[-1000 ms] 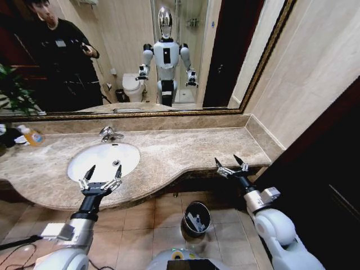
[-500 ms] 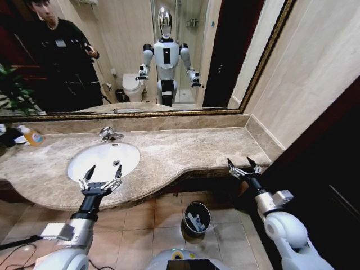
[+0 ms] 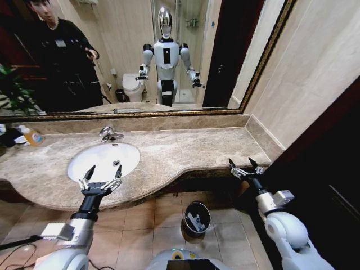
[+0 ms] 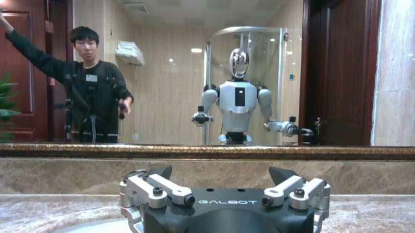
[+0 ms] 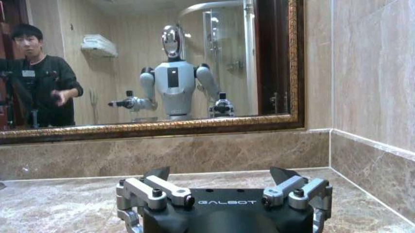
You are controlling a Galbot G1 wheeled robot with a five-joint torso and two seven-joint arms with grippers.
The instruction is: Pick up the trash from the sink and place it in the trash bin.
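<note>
Floor tiles lay nearest, and on them stood the bin (image 3: 196, 218), below the counter's (image 3: 185, 149) front edge between the two arms, with pale bits of trash (image 3: 195, 221) resting inside it. Left of the bin, the left gripper (image 3: 100, 175) hung at the counter's front edge just before the sink (image 3: 104, 160), its fingers (image 3: 88, 174) spread wide with nothing between them. Over at the right end of the counter's front edge, the right gripper (image 3: 244, 165) was likewise splayed and empty, well apart from the sink. The sink sat in the left half of the counter, its white bowl bare around the drain (image 3: 116, 162), with the tap (image 3: 108, 134) at its back rim. A bottle (image 3: 32, 136) with an orange label stood at the counter's far left corner. Behind the counter ran the mirror (image 3: 185, 50).
</note>
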